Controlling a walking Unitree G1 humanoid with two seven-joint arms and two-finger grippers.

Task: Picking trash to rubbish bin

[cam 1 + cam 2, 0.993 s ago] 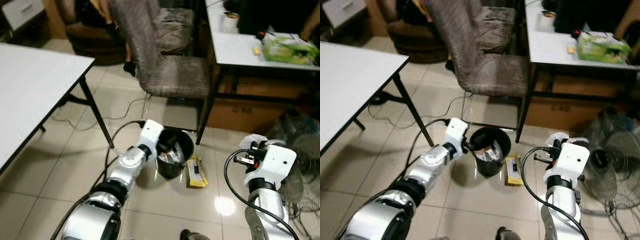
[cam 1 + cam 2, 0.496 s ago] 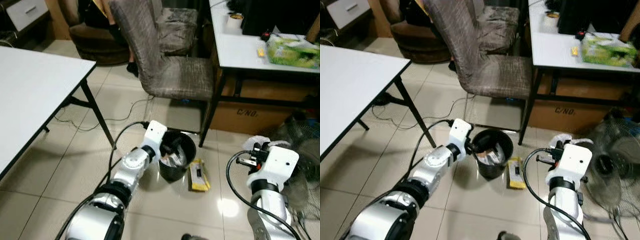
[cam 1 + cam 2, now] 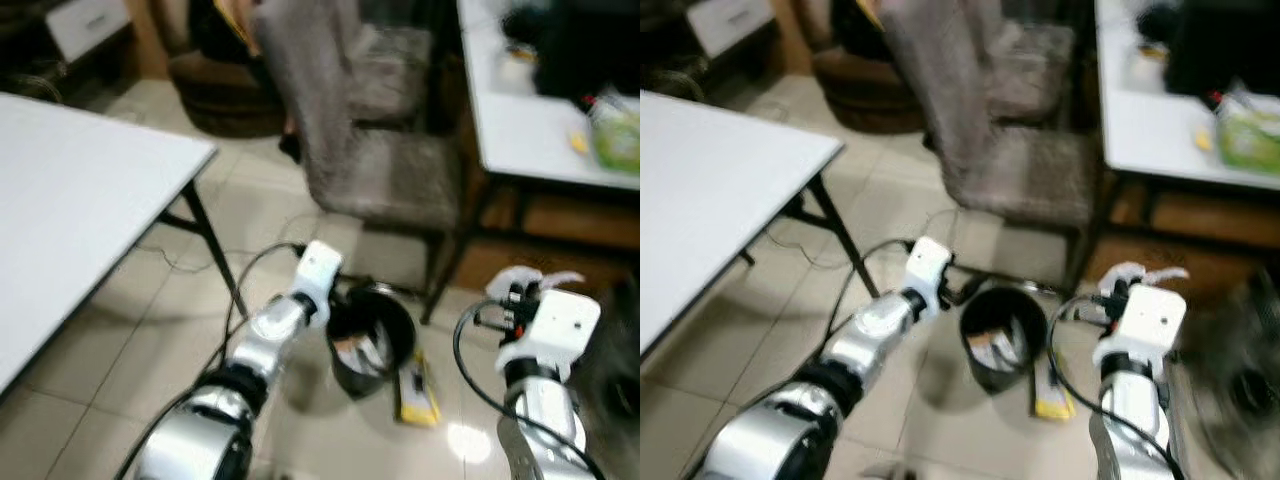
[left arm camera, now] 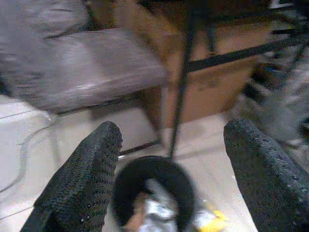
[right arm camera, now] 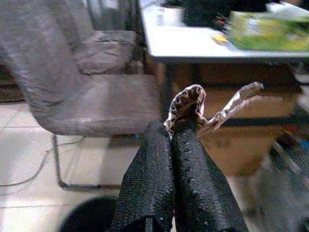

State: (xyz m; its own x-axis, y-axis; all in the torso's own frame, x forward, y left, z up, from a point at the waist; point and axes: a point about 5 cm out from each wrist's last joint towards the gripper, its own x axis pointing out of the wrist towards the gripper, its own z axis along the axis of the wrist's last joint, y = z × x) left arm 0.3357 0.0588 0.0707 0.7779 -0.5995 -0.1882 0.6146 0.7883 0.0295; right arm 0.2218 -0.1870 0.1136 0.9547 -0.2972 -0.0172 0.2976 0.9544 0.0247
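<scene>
My right gripper point(image 5: 171, 145) has its fingers clamped together on a crumpled wrapper point(image 5: 212, 108), a pale, shiny scrap that flares out just past the fingertips. My left gripper point(image 4: 174, 159) has its fingers point(image 4: 84, 179) spread wide apart and empty, and the black rubbish bin point(image 4: 154, 193) sits on the floor directly beyond them, already part-filled with scraps.

What has changed over the last second is mostly my viewpoint: my head has swung, the whole scene has slid and gone blurry, while the bin point(image 3: 368, 340) and the yellow packet point(image 3: 418, 390) lying on the tiles just beside it keep the same places relative to each other. My left wrist remains in the air to the left of the bin, well above its rim; the wrapper point(image 3: 525, 280) in my right fingers is held off to the bin's side and above it — not yet over the opening.

So I judge the drop is still to come — carry the wrapper inward over the bin, then let go. The yellow packet looks like the next piece.
</scene>
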